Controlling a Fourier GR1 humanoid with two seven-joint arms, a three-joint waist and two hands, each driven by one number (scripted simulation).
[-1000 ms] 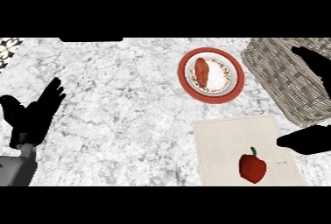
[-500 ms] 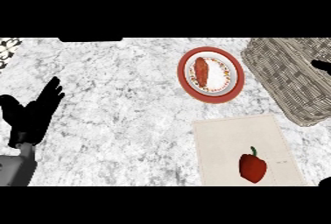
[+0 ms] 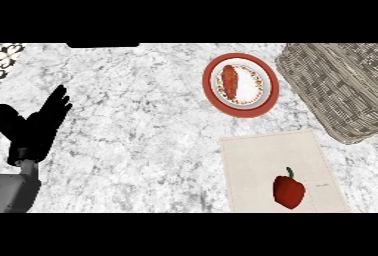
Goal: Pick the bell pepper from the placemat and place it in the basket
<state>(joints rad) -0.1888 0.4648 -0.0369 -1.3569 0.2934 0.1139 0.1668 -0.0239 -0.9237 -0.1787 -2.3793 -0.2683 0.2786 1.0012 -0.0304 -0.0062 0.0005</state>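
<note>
A red bell pepper (image 3: 289, 190) with a green stem lies on the beige placemat (image 3: 262, 160) at the lower right of the head view. The wicker basket (image 3: 336, 85) stands at the upper right, beyond the placemat, and holds nothing that I can see. My left hand (image 3: 33, 127) rests open at the left edge, fingers up, far from the pepper. My right hand shows nowhere in the view.
A red-rimmed plate (image 3: 260, 102) carrying a reddish piece of food (image 3: 231, 80) sits between the placemat and the basket's left side. A dark object (image 3: 103, 45) lies at the counter's far edge. A patterned thing (image 3: 9, 55) shows at the upper left corner.
My right hand, which hung over the basket and the placemat's right edge, has drawn off to the right and out of view. The pepper and left hand have not moved.
</note>
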